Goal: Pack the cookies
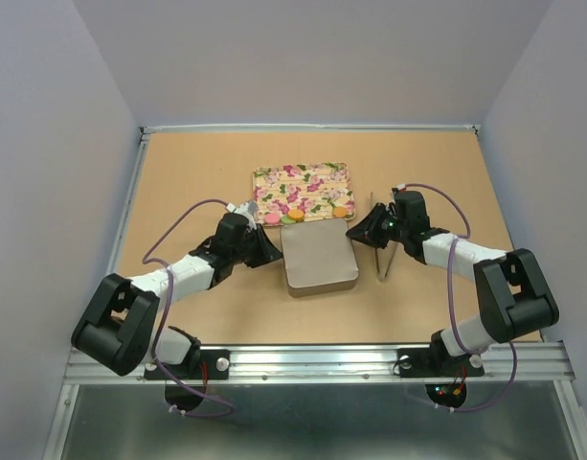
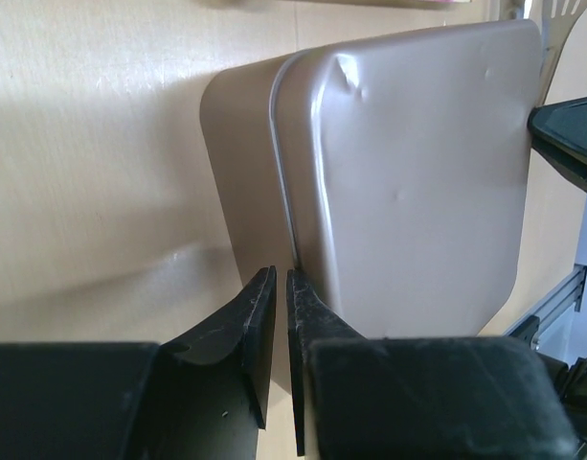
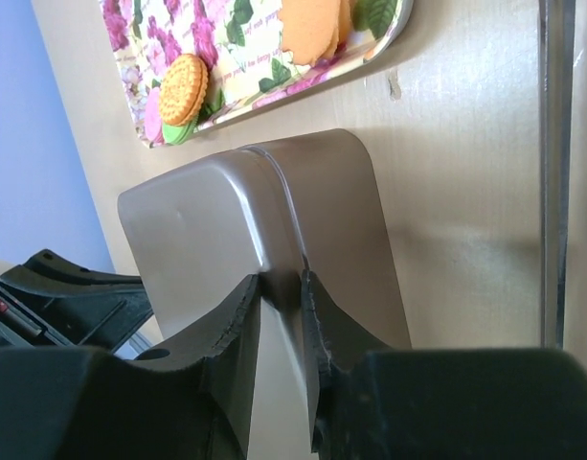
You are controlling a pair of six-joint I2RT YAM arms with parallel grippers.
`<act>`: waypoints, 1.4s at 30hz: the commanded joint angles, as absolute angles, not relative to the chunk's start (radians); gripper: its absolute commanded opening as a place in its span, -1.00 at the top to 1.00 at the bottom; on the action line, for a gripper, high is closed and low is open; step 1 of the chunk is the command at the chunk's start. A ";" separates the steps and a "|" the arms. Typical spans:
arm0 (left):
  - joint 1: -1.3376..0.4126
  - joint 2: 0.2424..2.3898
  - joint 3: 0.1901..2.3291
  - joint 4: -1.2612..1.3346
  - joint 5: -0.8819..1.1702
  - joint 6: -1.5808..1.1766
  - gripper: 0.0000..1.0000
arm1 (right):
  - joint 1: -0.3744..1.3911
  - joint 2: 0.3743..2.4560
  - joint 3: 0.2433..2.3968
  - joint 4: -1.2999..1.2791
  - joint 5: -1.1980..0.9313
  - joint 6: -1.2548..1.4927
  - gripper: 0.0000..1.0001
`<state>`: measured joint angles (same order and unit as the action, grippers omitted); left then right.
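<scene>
**Fig.** My left hand point(image 2: 281, 280) and right hand point(image 3: 280, 280) each clamp the rim of the tin lid point(image 1: 319, 257) on opposite sides; an uneven pull might slip these shallow grips or jam it. Tongs point(image 1: 387, 266) lie beside my right hand on the surface point(image 1: 197, 172). Beyond, cookies point(image 3: 183, 88) sit on the floral tray point(image 3: 274, 94); the lid bars packing.

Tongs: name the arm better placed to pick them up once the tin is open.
Right, probably. The tongs lie on the table just beside the right gripper; the left gripper sits across the tin, on its far side.
</scene>
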<state>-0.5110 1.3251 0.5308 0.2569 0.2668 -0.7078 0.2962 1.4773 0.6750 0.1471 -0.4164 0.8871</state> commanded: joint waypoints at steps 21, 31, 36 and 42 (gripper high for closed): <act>-0.522 1.143 0.816 -0.057 0.011 -0.586 0.54 | 0.310 1.293 0.959 -0.222 -0.230 0.657 -0.60; -0.522 1.039 0.985 -0.087 -0.219 -0.375 0.00 | 0.310 0.988 1.063 -0.273 -0.215 0.476 -1.00; -0.522 0.922 1.016 -0.043 -0.302 -0.247 -0.50 | 0.310 0.882 1.017 -0.272 -0.206 0.489 -1.00; -0.522 0.697 0.789 0.283 -0.546 -0.131 -0.71 | 0.310 0.692 0.850 -0.258 -0.124 0.505 -1.00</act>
